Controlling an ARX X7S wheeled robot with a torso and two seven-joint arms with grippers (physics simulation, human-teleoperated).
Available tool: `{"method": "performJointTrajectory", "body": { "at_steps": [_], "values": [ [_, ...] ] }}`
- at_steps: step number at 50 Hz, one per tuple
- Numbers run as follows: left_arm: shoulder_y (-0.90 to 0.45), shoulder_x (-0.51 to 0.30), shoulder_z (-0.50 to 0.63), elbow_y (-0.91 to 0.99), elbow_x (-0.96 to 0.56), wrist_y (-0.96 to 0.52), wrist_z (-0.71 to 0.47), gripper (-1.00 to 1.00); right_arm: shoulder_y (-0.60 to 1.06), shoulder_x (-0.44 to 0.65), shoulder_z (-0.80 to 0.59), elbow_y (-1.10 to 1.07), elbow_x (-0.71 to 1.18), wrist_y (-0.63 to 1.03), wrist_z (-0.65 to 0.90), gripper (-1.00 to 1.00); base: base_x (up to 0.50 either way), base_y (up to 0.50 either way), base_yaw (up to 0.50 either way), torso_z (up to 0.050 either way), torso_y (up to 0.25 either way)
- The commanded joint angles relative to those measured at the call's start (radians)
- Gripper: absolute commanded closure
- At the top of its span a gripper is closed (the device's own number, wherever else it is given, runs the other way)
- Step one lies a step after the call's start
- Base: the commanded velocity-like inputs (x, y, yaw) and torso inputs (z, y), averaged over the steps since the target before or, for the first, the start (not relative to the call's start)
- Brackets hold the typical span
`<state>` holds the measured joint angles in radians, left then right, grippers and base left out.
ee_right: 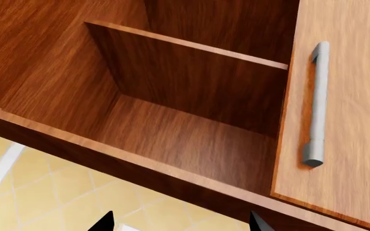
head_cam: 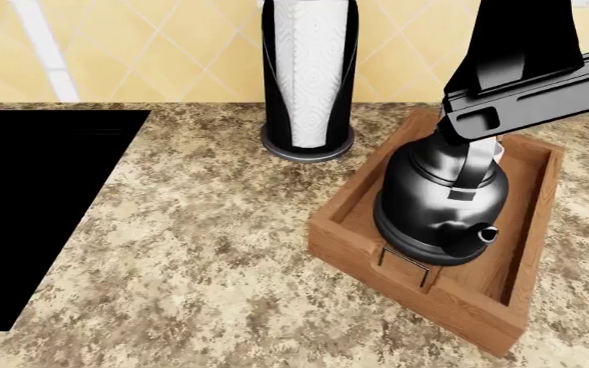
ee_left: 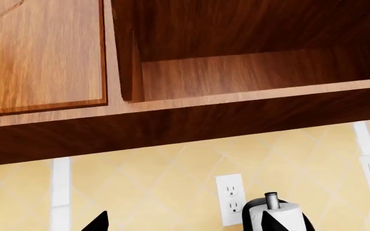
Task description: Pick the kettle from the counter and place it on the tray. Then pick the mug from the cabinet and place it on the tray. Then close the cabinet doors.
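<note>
Glossy black-silver kettle [head_cam: 440, 201] stands upright in the wooden tray [head_cam: 532, 253] on the counter [head_cam: 192, 253]. Both pincers are raised before the open cabinet [ee_right: 191, 125]: left pincer [ee_left: 183, 222] and right pincer [ee_right: 179, 222] released, empty. The mug is not visible.

In the head view the right arm [head_cam: 524, 73] shows as a glossy black body of flat, angular panels with bright grey highlights along its edges, a lower housing with a plain left end, and a darker wedge-shaped block rising above it. In each wrist view only two matte black, pointed fingertips [ee_left: 99, 222] [ee_right: 105, 222] of that arm's gripper show, with no markings, cables or screws to be made out
</note>
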<state>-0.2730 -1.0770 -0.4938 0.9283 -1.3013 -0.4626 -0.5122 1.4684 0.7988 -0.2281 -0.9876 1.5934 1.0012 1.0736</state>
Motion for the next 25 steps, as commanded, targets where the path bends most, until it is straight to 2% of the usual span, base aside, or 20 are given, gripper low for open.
{"method": "performJointTrajectory", "body": {
  "at_steps": [1,25],
  "values": [
    [0.015,0.01,-0.013,-0.001,0.007,0.0,0.01,-1.0,0.003,-0.003,-0.006,0.001,-0.001,-0.001,0.004,-1.0,0.0,0.19,0.0,0.0,0.0],
    [0.018,0.01,-0.024,-0.003,0.002,0.001,0.008,-1.0,0.006,-0.004,-0.014,0.004,-0.002,-0.004,0.001,-1.0,0.0,0.19,0.0,0.0,0.0]
  ]
}}
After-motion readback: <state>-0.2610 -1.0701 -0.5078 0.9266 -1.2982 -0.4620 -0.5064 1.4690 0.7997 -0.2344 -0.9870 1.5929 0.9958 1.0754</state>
